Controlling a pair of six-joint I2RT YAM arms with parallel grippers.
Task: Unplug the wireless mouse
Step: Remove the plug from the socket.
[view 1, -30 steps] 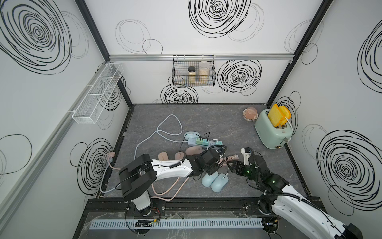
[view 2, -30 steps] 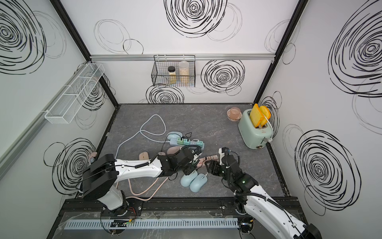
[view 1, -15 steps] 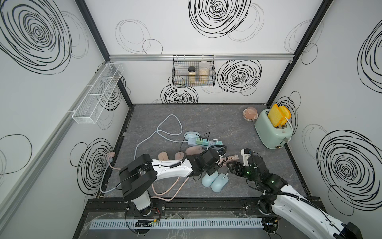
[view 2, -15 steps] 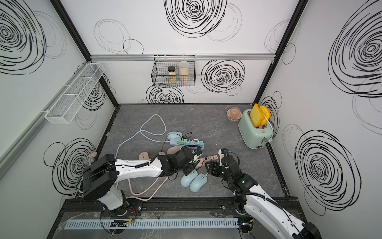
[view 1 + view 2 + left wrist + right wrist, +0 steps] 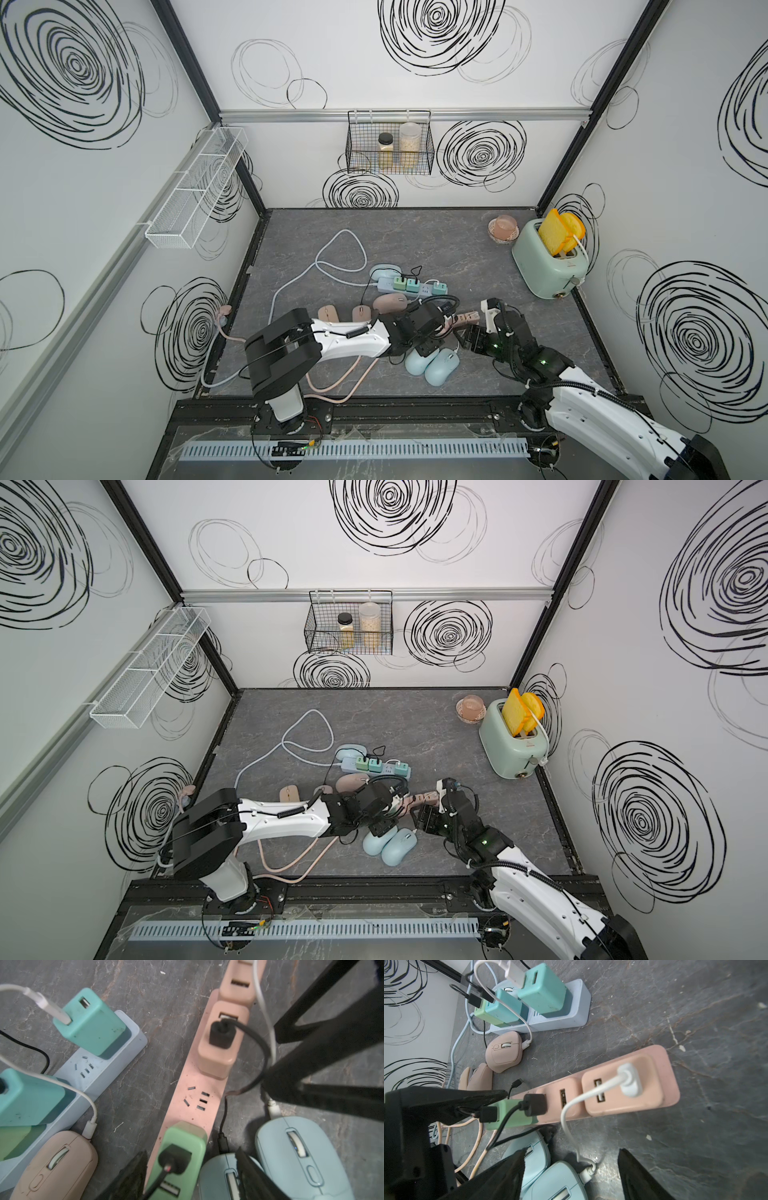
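Over the last second neither arm has visibly shifted across the counter (image 5: 415, 232), and the two pale mice lie where they lay, so the scene looks unchanged in both top views. The left hand (image 5: 190, 1152) hangs low with its fingers spread, straddling the green charger (image 5: 182, 1136) on the pink power strip (image 5: 199, 1088) and holding nothing. Just beside that strip lies the pale blue mouse (image 5: 216, 1172), partly hidden by one finger. The black connector (image 5: 222, 1142) appears to sit at its nose, though whether it is fully seated cannot be told. The right hand (image 5: 571, 1152) is likewise open and empty, hovering over the white connector (image 5: 586, 1174) that enters the second blue mouse (image 5: 558, 1184). My reading is that no plug has come free yet. With both hands empty, the unplugging remains to be done, and the next pinch should land on a connector, not the charger
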